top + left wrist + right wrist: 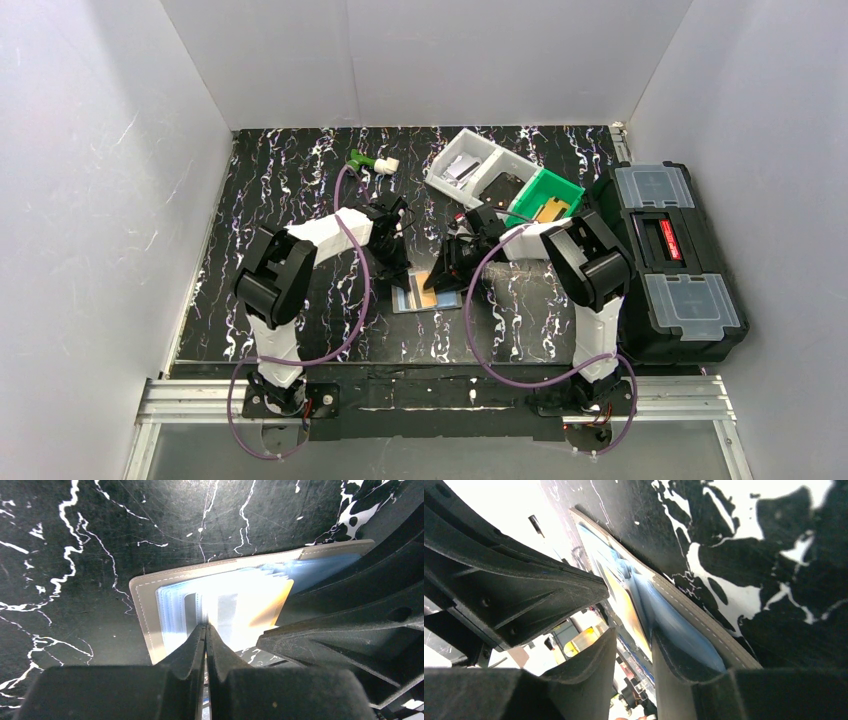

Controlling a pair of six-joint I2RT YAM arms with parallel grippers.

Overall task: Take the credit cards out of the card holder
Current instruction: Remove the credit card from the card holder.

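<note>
While shut left jaws pin the card holder (145, 615), the orange-banded card (272, 605) sits edge-on between narrowly parted right jaws.

The top camera looks steeply down from behind the near edge of the table (280, 190). The 2 wrist cameras face the card holder (145, 610) up close, and all 3 views share it.

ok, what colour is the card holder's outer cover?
Grey, with a paler stitched seam along the edge of the card holder. It shows best in the left wrist view.
</note>
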